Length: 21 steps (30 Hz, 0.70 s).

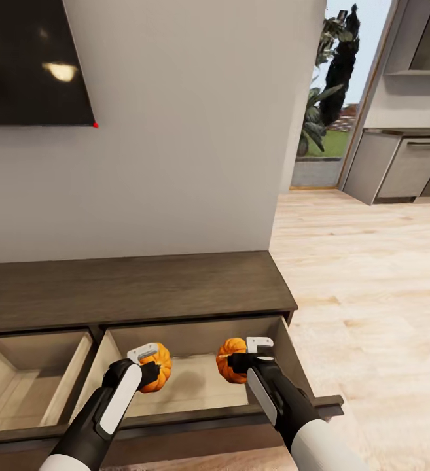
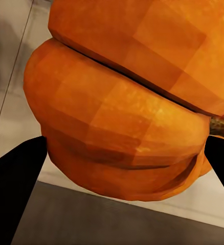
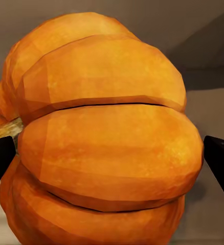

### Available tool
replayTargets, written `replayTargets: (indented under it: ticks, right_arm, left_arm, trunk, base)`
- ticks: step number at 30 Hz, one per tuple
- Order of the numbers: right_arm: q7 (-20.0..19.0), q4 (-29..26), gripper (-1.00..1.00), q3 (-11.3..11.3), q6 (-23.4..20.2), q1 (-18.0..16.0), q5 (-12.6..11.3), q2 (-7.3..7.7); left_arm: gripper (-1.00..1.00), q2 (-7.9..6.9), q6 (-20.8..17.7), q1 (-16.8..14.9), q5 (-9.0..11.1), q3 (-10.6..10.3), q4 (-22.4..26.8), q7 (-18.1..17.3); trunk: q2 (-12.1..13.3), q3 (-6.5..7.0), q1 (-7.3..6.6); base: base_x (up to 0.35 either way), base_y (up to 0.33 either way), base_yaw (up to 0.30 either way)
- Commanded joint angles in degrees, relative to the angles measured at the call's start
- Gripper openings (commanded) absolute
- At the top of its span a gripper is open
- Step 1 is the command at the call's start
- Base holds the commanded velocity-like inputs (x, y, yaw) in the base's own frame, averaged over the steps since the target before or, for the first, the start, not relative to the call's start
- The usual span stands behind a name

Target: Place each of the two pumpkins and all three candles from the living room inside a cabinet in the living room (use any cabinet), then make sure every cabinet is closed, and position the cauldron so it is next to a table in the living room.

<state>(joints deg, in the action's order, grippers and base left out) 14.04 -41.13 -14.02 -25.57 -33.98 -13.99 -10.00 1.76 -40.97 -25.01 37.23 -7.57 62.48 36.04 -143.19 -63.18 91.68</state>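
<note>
Two orange ribbed pumpkins hang over the open right drawer of the dark-brown cabinet [image 1: 129, 288]. My left gripper [image 1: 150, 366] is shut on the left pumpkin [image 1: 159, 367], which bulges large in the left wrist view [image 2: 122, 122] between dark fingers [image 2: 15, 178]. On the other side my right gripper [image 1: 244, 358] is shut on the right pumpkin [image 1: 230, 360]; the right wrist view has it close up [image 3: 102, 148] with its stem to one side and fingertips [image 3: 222, 158] at both edges. The candles and the cauldron are out of view.
A second drawer [image 1: 25, 386] stands open to the left, pale beige inside. A dark TV [image 1: 31, 62] hangs on the grey wall above. Light wood floor [image 1: 372, 288] stretches right toward grey kitchen cabinets [image 1: 404, 163] and a glass door.
</note>
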Motion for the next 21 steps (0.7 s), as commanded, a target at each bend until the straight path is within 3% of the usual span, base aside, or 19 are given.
replayTargets:
  ticks: [1,17,21]
  right_arm:
    - [0.5,-0.1,-1.0,-0.2,-0.2,0.0,-0.4,0.0]
    - [0.6,-0.1,-1.0,-0.1,-0.2,0.0,-0.4,0.0]
    - [0.5,-0.1,-1.0,-0.1,-0.2,0.0,-0.4,0.0]
  left_arm:
    - [-1.0,-0.01,0.0,0.0,0.6,-0.1,0.0,0.6]
    - [-1.0,0.01,0.1,0.0,0.4,-0.1,0.0,0.6]
    - [-1.0,0.03,0.1,0.0,0.4,-0.1,0.0,0.7]
  trunk:
    - [-0.1,-0.27,0.02]
    - [-0.3,-3.82,0.43]
    - [-0.3,-3.82,0.43]
  base:
    - [0.0,0.0,0.0]
    - [0.0,0.0,0.0]
    - [0.0,0.0,0.0]
